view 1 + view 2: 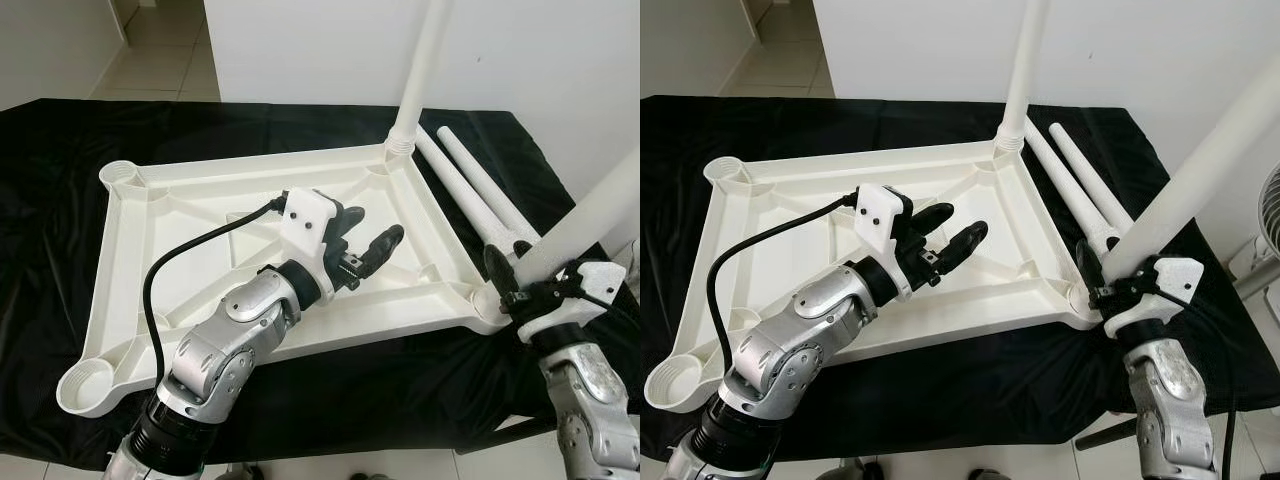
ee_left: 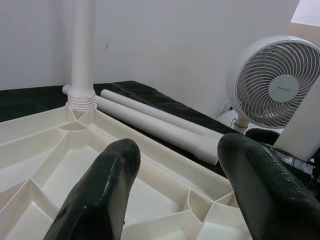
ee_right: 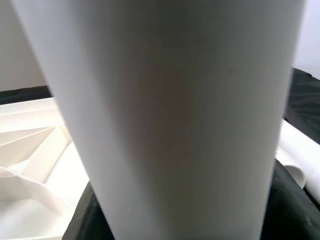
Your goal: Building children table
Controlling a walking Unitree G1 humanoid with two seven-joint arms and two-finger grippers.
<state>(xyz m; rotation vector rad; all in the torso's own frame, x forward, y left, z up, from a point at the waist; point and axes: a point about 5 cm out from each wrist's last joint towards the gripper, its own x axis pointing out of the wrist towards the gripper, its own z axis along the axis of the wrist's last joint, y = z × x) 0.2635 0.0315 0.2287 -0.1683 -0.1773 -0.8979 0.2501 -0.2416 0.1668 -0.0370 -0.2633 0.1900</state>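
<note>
white table leg (image 1: pixel 590 215), tilted, at the inverted table frame's (image 1: pixel 160 215) near-right corner socket (image 1: pixel 487 302); my right jaws (image 1: pixel 515 283) clamp it. left jaws (image 1: pixel 365 240) hover agape over the frame, empty. next, i judge: straighten and seat it.

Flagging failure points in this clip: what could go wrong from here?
1. The right claw holds a leg tilted at the near corner socket; forced in at that slant, it may jam or cross-thread.
2. The left claw hovers open over the tabletop without gripping it, so the top may slide on the black cloth.
3. The two loose legs lie near the held leg and could get knocked.
</note>
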